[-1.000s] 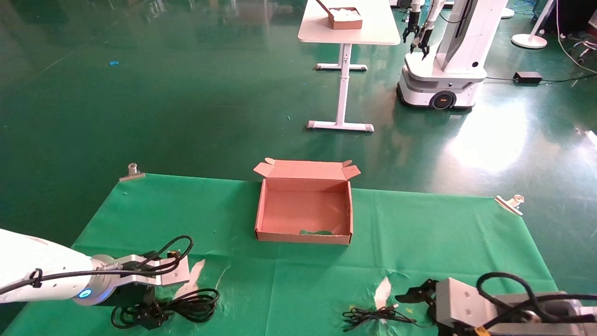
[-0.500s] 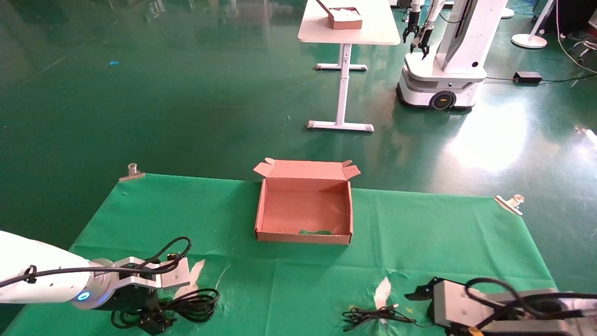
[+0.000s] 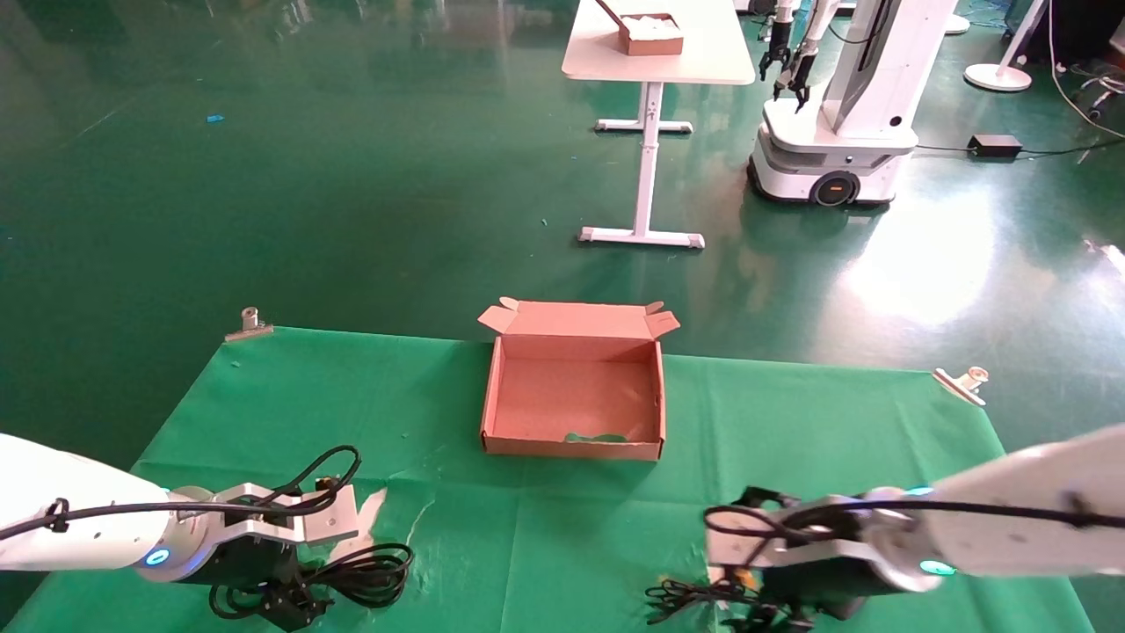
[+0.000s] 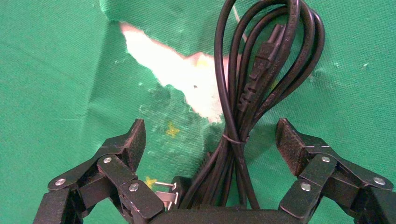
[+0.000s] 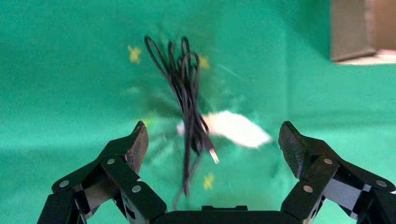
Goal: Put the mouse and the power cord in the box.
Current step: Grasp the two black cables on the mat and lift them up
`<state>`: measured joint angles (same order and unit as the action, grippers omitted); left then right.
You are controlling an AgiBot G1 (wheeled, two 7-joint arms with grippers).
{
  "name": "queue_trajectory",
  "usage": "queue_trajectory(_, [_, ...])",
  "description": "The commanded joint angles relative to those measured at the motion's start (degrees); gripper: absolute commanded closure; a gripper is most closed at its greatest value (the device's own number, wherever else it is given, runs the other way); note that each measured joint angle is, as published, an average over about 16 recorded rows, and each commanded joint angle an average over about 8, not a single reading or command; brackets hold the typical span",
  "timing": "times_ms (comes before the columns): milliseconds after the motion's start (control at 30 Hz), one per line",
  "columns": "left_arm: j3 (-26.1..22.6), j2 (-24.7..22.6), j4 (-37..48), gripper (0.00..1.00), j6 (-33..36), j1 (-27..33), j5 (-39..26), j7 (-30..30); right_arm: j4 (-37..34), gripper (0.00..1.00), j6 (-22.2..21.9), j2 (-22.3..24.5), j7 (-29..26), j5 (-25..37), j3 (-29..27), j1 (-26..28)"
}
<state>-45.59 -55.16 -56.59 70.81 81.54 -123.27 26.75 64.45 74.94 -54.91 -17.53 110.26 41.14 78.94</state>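
1. Where the robot works, a green cloth [image 3: 562, 527] covers the desk, and the cloth is torn in a few spots so white shows through.
2. Two metal clips [image 3: 249, 323] hold the far corners of the cloth.
3. The box [image 3: 571, 440] sits open in the middle of the cloth near the far edge, with its lid standing up at the back.
4. The power cord [image 3: 356, 576] lies in loops at the near left of the cloth, well apart from the box.
5. The left end effector [image 4: 210, 140] is low over the power cord with its fingers spread wide, one on each side of the loops, not squeezing.
6. A thin black cable [image 5: 187, 107] lies bunched at the near right of the cloth, beside a white tear.
7. The right end effector [image 5: 212, 142] hangs above that thin cable, spread wide and holding nothing.
8. The mouse body cannot be made out.
9. The floor [image 3: 352, 176] is shiny dark green.
10. Far back stand a white table [image 3: 655, 61] with a small brown box on it, and beside it another white robot [image 3: 835, 132].
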Motion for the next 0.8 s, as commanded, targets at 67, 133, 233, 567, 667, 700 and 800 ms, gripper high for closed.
queue_trajectory(67, [0.0,-0.01,0.02,0.0,0.0,0.01,0.01,-0.02,-4.23,0.0,-0.3,-3.62,0.28,2.02,1.39,1.51])
queue_trajectory(133, [0.0,-0.01,0.03,0.0,0.0,0.01,0.01,-0.02,-6.22,0.0,-0.8,-4.88,0.53,2.84,1.8,2.08])
queue_trajectory(233, [0.0,-0.01,0.04,0.0,-0.01,0.01,0.01,-0.03,-8.64,0.0,-1.5,-6.17,0.95,3.66,2.2,2.66])
queue_trajectory(567, [0.01,-0.01,0.08,0.49,-0.02,0.0,0.02,-0.03,-12.95,0.23,-2.55,-8.11,1.18,5.42,3.01,3.4])
queue_trajectory(667, [0.01,-0.01,0.09,0.87,-0.03,0.0,0.02,-0.04,-13.37,0.61,-2.69,-8.34,1.09,5.8,3.19,3.5])
queue_trajectory(700, [0.01,0.0,0.09,0.96,-0.03,0.0,0.02,-0.04,-13.37,0.73,-2.7,-8.31,1.08,5.81,3.19,3.5])
queue_trajectory(800, [0.01,0.0,0.09,1.0,-0.02,0.0,0.03,-0.04,-13.19,1.0,-2.69,-8.19,1.12,5.66,3.14,3.48])
